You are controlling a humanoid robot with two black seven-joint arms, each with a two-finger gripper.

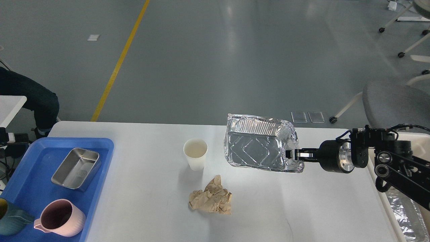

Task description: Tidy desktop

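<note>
The white desktop (141, 205) fills the lower part of the head view. My right gripper (293, 155) is shut on the right rim of a crumpled foil tray (255, 146), which hangs tilted above the desktop with its open side toward me. A white paper cup (195, 154) stands upright left of the foil tray. In front of the cup lies a crumpled brown paper ball (211, 198). My left gripper is only just in view at the left edge.
A blue tray (37, 188) at the left edge holds a steel tin (76, 168), a pink mug (60, 218) and a teal cup (8, 222). A cream bin (399, 211) with foil inside sits off the right edge. A grey chair (396, 104) stands behind.
</note>
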